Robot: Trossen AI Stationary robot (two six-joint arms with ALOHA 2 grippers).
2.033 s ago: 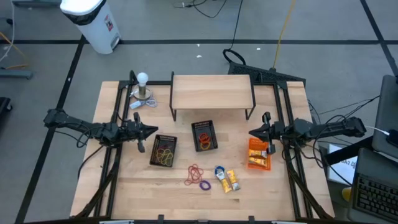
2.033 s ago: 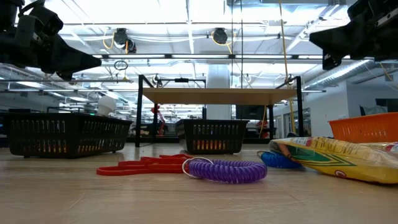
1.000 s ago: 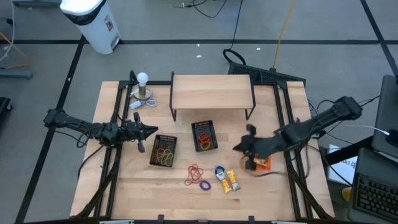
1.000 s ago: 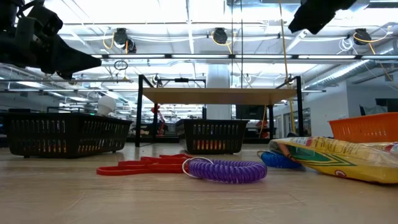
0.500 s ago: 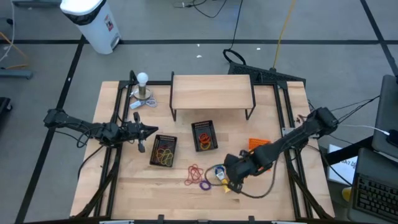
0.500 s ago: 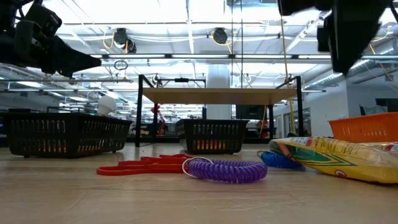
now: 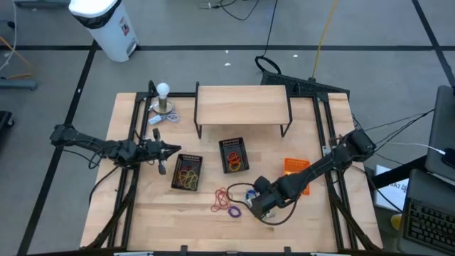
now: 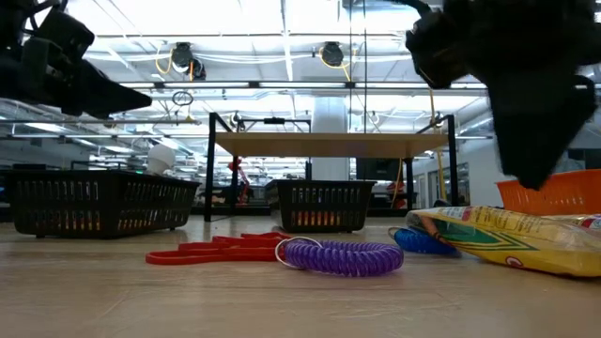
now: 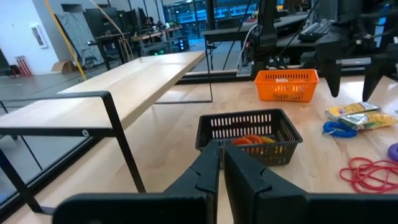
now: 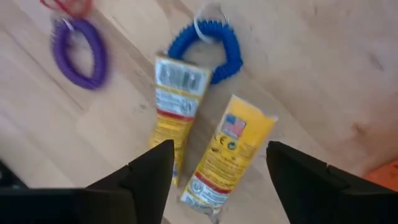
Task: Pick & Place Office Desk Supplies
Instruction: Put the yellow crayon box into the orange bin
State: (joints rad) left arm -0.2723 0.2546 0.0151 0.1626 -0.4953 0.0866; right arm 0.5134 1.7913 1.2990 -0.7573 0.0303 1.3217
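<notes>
Two yellow finger-sized packets lie side by side on the wooden table, right under the right gripper, whose dark fingers are spread wide above them! A blue coiled band touches the packets' far ends, and a purple coiled band sits just beside, with the red rubber bands next to it. The risk, as I read it: the packets lie so close that a straight drop could pinch both at once or nudge one aside, and the blue coil could snag on a fingertip and ride along. Over on the other side, the left gripper hangs near a black mesh basket of coloured bands, fingers pressed together on nothing. The orange basket waits near the right arm.
</notes>
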